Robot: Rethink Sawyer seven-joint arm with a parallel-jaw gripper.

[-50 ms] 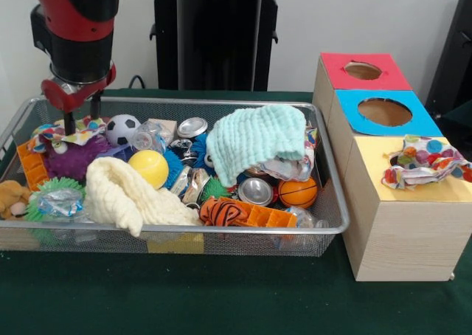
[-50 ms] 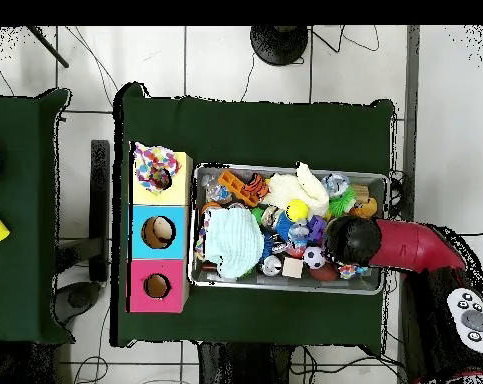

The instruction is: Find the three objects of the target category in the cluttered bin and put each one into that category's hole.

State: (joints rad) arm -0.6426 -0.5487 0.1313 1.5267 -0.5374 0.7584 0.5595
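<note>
My gripper (image 1: 82, 118) hangs open at the far left corner of the wire bin (image 1: 333, 202), its fingertips (image 1: 68, 125) just above a polka-dot cloth (image 1: 68, 133) lying there. A mint cloth (image 1: 257, 137) is draped over the clutter at the right, and a cream cloth (image 1: 130, 193) lies at the front left. Another polka-dot cloth (image 1: 422, 162) sits bunched on the yellow hole of the wooden box (image 1: 402, 232). From overhead the arm (image 2: 351, 241) hides the gripper; the mint cloth (image 2: 233, 243) and the cloth on the yellow top (image 2: 154, 163) show.
The box also has a blue hole (image 1: 384, 112) and a red hole (image 1: 363, 71). The bin holds a soccer ball (image 1: 122, 129), a yellow ball (image 1: 150, 167), a small basketball (image 1: 298, 192), crushed cans (image 1: 256, 191), a tiger toy (image 1: 224, 212) and a purple fuzzy toy (image 1: 71, 159).
</note>
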